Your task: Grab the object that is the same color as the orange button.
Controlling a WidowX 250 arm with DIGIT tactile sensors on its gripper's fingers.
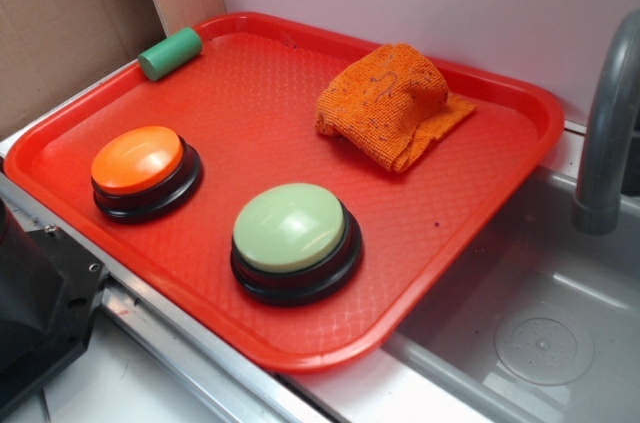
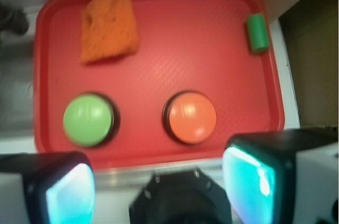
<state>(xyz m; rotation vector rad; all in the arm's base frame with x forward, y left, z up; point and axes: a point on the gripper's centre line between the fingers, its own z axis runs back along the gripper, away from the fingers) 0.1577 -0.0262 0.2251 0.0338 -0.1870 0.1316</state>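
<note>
The object, a crumpled orange knitted cloth (image 1: 390, 103) (image 2: 108, 25), lies at the far right of the red tray (image 1: 250, 113) (image 2: 201, 49). The orange button (image 1: 138, 158) (image 2: 190, 117), a glossy dome on a black base, sits at the tray's near left. In the wrist view my gripper (image 2: 159, 187) hangs high over the tray's near edge, open, with nothing between its cyan-padded fingers (image 2: 249, 181). It is far from the cloth. The exterior view does not show the gripper.
A pale green domed button (image 1: 290, 228) (image 2: 87, 119) stands beside the orange one. A green cylinder (image 1: 170, 53) (image 2: 258, 32) lies in the tray's far left corner. A grey faucet (image 1: 610, 123) and sink basin (image 1: 540, 323) are to the right. The black robot base (image 1: 40, 313) sits in front.
</note>
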